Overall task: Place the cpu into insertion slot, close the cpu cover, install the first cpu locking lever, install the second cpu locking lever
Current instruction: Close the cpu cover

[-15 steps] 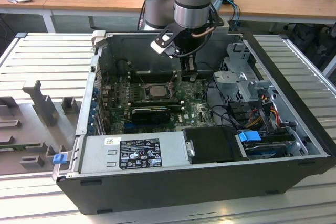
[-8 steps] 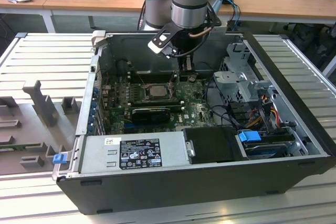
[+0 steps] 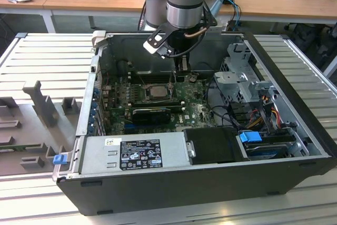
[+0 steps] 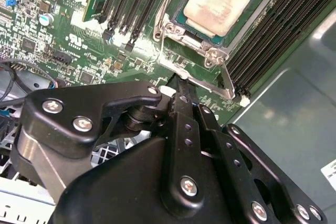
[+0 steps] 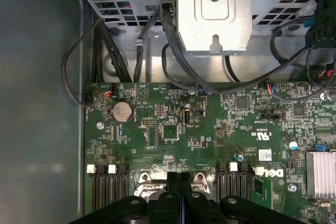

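- The cpu lies flat in the slot, pale face up, near the middle of the board.
- The cover still stands open beside it, so only the placing looks done.
- One lever runs as a thin metal rod along the slot's edge. It seems not fully latched (its end stands a little off the board, as far as I can judge).
- The gripper has its fingers pressed together, with nothing visible between them. I cannot tell whether the tips are touching the part they are to push or are just short of it, nor which part that is.
- Risk: the narrow tips can slide off the part they push. They would then strike the board or the small parts beside the slot.
- Risk: if the push is uneven, the cover can spring back up. The cpu would then stay unclamped.
- Memory slots stand close on both sides of the slot, so the room sideways is small.
- The case wall is near, beyond one bank of memory slots.
- The cables and the drive cage are well apart from the tips.
- The case is open above, so upward is the free way.
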Motion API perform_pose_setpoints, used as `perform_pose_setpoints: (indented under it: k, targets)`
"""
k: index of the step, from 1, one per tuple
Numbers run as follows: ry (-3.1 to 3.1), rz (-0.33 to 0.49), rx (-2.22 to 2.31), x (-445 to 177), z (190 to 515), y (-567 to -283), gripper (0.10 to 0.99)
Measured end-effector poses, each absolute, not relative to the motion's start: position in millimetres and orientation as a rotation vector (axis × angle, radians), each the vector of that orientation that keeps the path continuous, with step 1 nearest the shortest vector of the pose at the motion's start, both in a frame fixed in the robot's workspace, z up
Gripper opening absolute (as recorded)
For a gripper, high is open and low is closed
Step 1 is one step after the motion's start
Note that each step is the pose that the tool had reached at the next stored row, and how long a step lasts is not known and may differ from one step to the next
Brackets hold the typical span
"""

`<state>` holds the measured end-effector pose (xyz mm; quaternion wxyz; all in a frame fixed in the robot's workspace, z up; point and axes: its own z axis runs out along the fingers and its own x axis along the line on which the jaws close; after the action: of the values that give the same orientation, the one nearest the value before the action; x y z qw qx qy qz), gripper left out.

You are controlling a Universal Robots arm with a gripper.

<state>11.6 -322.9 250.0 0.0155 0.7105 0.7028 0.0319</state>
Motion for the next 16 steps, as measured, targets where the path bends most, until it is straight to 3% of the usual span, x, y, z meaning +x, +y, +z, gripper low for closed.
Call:
perform_pose_setpoints:
  k: [16]
  targets:
    - [2.186, 0.099, 2.211, -1, 250, -323, 0.106]
